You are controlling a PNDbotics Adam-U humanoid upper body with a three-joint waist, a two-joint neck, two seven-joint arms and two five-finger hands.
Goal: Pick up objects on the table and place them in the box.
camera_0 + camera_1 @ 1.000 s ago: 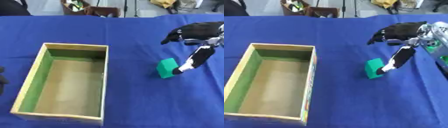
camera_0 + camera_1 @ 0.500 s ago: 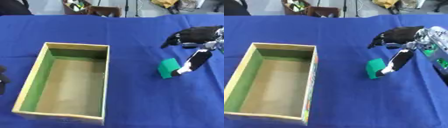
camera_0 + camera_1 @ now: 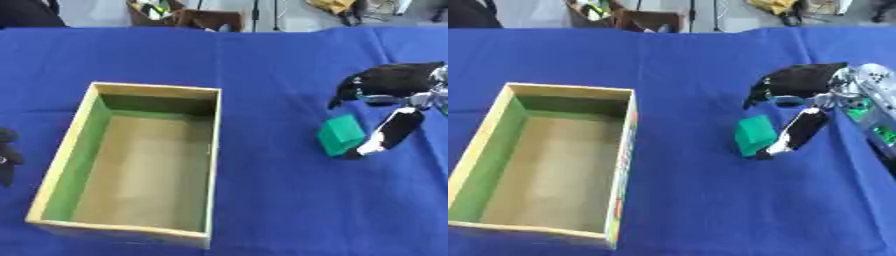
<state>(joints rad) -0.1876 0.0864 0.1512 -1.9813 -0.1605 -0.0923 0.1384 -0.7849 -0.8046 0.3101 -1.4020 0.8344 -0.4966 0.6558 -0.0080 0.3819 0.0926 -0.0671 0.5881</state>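
— Since a second ago our right hand [image 3: 798, 107] has come lower and closer to us, and the green block [image 3: 340, 135] has kept its place on the blue tablecloth [image 3: 262, 65], right of the box [image 3: 52, 180].

— Largest first, then: what about the cloth and the box?

— We see the cloth covering the whole table. On it the wooden box, green on its inner walls, lies open and holds nothing, so nothing is placed yet.

— And our right hand, how does it stand?

— Half open, we would say. Its dark fingers arch over the block from behind, and the thumb [image 3: 391, 132] reaches down along the block's right side, touching it or nearly. We judge it is set this way to pinch the block between thumb and fingers, but it has hold of nothing yet.

— And the left hand [image 3: 7, 155]?

— Only a dark part shows at the left edge; we cannot tell its fingers.
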